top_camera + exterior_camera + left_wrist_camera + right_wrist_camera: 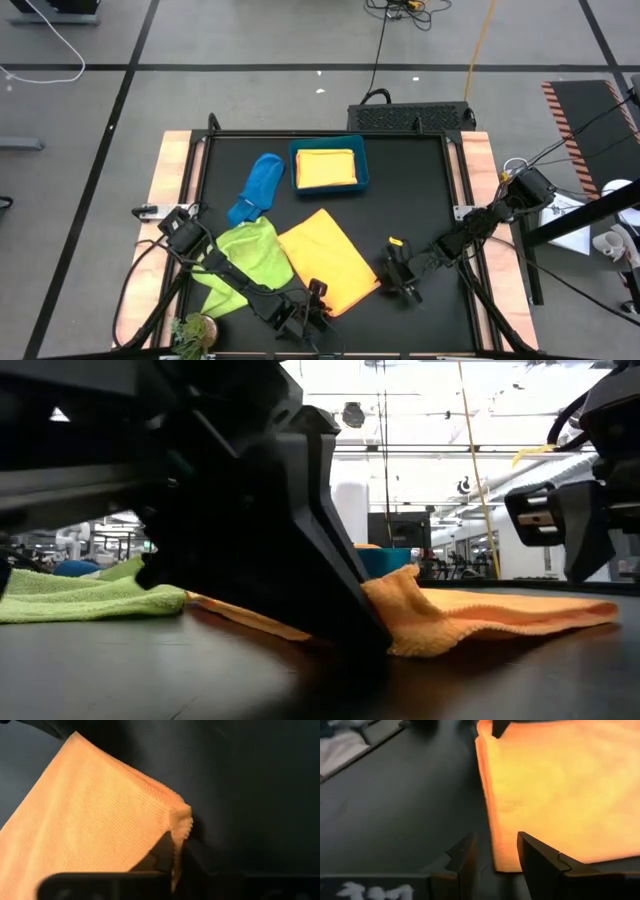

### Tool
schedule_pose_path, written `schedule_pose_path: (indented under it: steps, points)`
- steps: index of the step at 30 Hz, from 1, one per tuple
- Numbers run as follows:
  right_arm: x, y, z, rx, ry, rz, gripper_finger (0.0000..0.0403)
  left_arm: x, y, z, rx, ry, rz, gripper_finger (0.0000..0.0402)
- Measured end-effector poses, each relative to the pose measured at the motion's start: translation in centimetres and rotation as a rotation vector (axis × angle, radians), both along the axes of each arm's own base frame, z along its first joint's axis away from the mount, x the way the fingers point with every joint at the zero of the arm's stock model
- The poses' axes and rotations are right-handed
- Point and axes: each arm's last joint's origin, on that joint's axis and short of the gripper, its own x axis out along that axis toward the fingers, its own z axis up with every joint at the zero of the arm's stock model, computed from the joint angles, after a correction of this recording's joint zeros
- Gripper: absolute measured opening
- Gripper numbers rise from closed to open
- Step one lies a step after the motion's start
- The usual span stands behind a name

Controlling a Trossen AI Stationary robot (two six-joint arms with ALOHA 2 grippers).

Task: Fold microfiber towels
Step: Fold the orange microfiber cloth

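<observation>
The orange towel (328, 260) lies flat, a rectangle with its long axis diagonal on the black surface (420, 190), near the front edge. The left gripper (312, 305) pinches its front corner with closed fingers; the right gripper (400, 275) straddles the right corner, fingers narrowly apart.

No readable text, labels or numbers in any view — nothing legible.

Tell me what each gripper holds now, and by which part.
The left gripper pinches the flat orange microfiber towel at its near corner. The right gripper holds nothing; its fingers stand open at the towel's edge.
</observation>
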Motion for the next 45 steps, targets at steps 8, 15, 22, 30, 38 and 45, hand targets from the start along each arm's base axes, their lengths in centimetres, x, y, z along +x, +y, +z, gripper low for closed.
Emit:
schedule_pose_path:
  steps: [8,15,22,30,38,45]
  points:
    - [0.0,-0.1,0.0,-0.13,-0.064,0.052,0.0144,-0.1,-0.4,0.7,-0.021,-0.046,0.006,0.0005]
    - [-0.7,0.3,-0.5,-0.17,-0.019,0.092,0.0164,-0.5,-1.0,2.2,-0.069,-0.091,0.027,0.0003]
    - [-1.4,1.2,-0.5,-0.226,-0.041,0.07,0.0169,-0.6,-1.2,3.6,-0.086,-0.141,0.042,0.0001]
    - [-1.4,1.5,-0.4,-0.259,-0.089,0.066,0.0169,-0.5,-1.2,3.8,-0.088,-0.178,0.069,0.0001]
    - [-1.3,1.6,-1.3,-0.28,-0.077,0.08,0.0169,-0.5,-1.2,3.9,-0.085,-0.189,0.083,0.0]
    - [-1.3,1.9,-1.9,-0.27,-0.069,0.076,0.0169,-0.5,-1.2,3.9,-0.084,-0.193,0.09,0.0]
